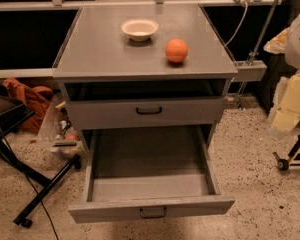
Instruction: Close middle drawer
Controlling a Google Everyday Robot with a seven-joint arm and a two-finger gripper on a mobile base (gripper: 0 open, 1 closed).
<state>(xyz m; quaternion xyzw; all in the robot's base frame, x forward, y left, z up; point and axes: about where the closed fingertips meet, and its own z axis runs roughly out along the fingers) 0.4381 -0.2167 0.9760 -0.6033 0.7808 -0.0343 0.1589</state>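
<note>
The middle drawer (pixel 150 184) of the grey cabinet is pulled far out toward me. Its plain grey tray is bare, and its low front carries a small dark loop handle (pixel 153 213) at centre. Above it is the taller-fronted drawer (pixel 190 112) with a like handle (pixel 149 110) and a dark gap over it. The lowest drawer front is hidden under the open one. My gripper (pixel 290 104) shows as a pale yellowish shape at the right edge, well right of the cabinet and apart from the drawer.
On the cabinet top (pixel 100 49) stand a white bowl (pixel 139 29) and an orange (pixel 176 50). A black stand's legs (pixel 45 189) and an orange bag (pixel 27 96) lie on the floor to the left. A wheeled black base (pixel 290 161) stands to the right.
</note>
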